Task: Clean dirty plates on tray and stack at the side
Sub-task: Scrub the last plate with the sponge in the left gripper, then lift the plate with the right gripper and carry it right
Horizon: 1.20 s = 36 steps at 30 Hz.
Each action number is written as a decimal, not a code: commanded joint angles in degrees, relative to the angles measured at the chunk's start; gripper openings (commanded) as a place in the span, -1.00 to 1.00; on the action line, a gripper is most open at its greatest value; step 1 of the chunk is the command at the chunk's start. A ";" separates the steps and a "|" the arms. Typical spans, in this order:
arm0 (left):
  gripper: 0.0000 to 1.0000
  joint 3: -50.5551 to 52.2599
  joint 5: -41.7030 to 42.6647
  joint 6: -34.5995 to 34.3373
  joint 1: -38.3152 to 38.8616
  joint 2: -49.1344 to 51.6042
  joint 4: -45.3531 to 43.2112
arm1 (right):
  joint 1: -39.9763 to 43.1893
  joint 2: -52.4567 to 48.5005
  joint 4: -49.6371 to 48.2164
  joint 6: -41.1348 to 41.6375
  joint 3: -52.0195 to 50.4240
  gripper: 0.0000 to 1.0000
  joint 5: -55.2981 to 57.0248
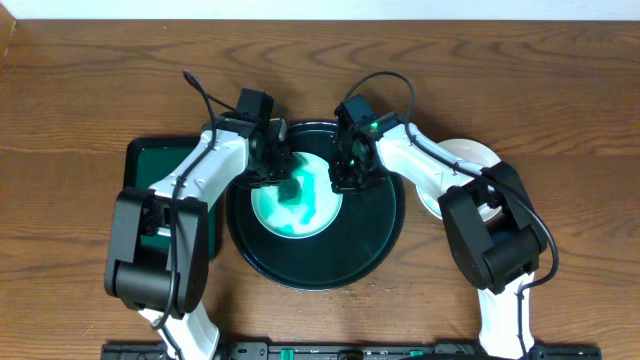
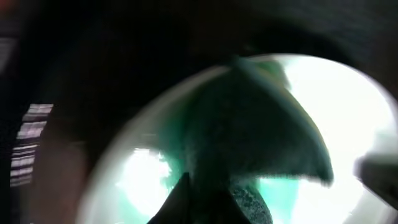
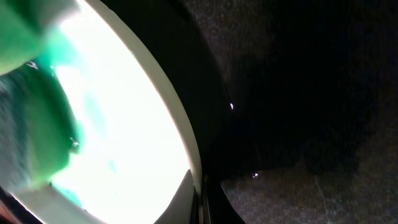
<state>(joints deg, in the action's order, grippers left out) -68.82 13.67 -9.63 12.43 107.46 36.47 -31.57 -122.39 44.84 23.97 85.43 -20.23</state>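
Note:
One pale-mint dirty plate with green smears lies on the left half of the round black tray. My left gripper is shut on a dark green cloth and presses it onto the plate. In the left wrist view the cloth hangs from the jaws over the plate. My right gripper is shut on the plate's right rim. In the right wrist view its fingers straddle the rim of the plate over the tray.
White plates sit on the table to the right of the tray, partly under my right arm. A smaller rectangular dark green tray lies left of the black tray, under my left arm. Brown wooden table all round.

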 commanded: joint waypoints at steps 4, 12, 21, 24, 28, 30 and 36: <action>-0.85 0.24 -14.10 -2.29 -1.09 0.96 8.02 | 0.07 0.13 0.57 0.68 -1.07 -0.98 1.99; -0.86 -3.87 4.07 1.62 -1.55 -2.16 20.31 | 0.07 0.13 0.48 0.63 -1.07 -0.98 1.53; -0.85 -10.82 8.00 2.75 -10.93 -16.06 19.58 | 0.35 0.15 -0.33 -6.12 -1.05 -0.98 -5.53; -0.85 -10.82 3.19 2.49 -16.04 -20.13 19.23 | 0.59 0.57 -0.31 -6.45 -1.01 -0.98 -6.01; -0.85 -10.80 -1.68 2.27 -21.79 -21.38 21.05 | 0.61 2.95 -0.31 -6.47 -1.01 -0.98 -3.54; -0.86 -10.16 -2.86 2.03 -24.06 -21.14 21.35 | 0.48 5.22 -0.28 -6.47 -1.01 -0.97 -0.02; -0.85 -8.35 -2.84 2.05 -27.98 -20.04 21.31 | -1.42 14.82 0.72 -6.47 -1.01 -0.97 17.86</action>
<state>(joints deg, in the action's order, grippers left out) -78.02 11.94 -7.84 -14.44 86.98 57.80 -31.64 -114.30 45.36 18.65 84.12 -13.54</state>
